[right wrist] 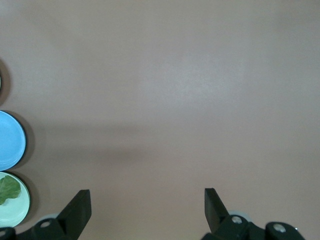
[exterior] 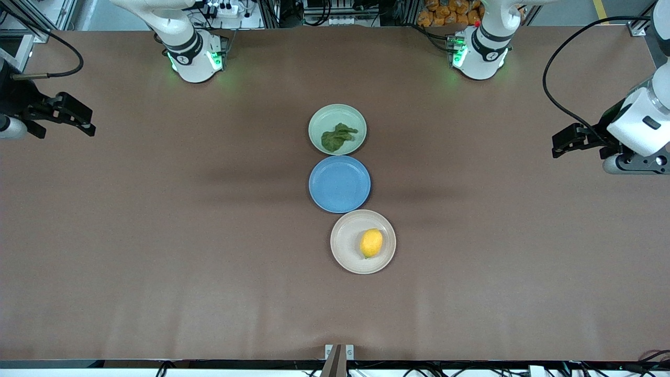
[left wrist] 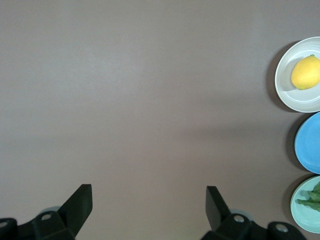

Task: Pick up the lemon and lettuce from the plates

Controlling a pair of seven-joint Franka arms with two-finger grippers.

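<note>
Counting what lies on the brown table (exterior: 157, 235), I find 3 plates in a column at its middle, 1 lemon (exterior: 371, 243) and 1 lettuce leaf (exterior: 337, 137). The mint green plate (exterior: 320, 121) sits farthest from the front camera, the blue plate (exterior: 339, 184) just beside it in the middle, and the beige plate (exterior: 345, 246) nearest that camera. The lemon, bright yellow and oval, rests on the beige plate; the lettuce, dark green and wrinkly, lies on the mint green one.

My 2 arms wait at the table's ends. My left gripper (exterior: 561, 145) hangs over the left arm's end, fingers apart and holding nothing; my right gripper (exterior: 84, 124) hangs over the right arm's end, likewise spread and bare.

Only the front view shows all 3 plates whole. My left wrist view catches the lemon and parts of the 3 plates at its edge, while my right wrist view shows the lettuce but not the lemon.
</note>
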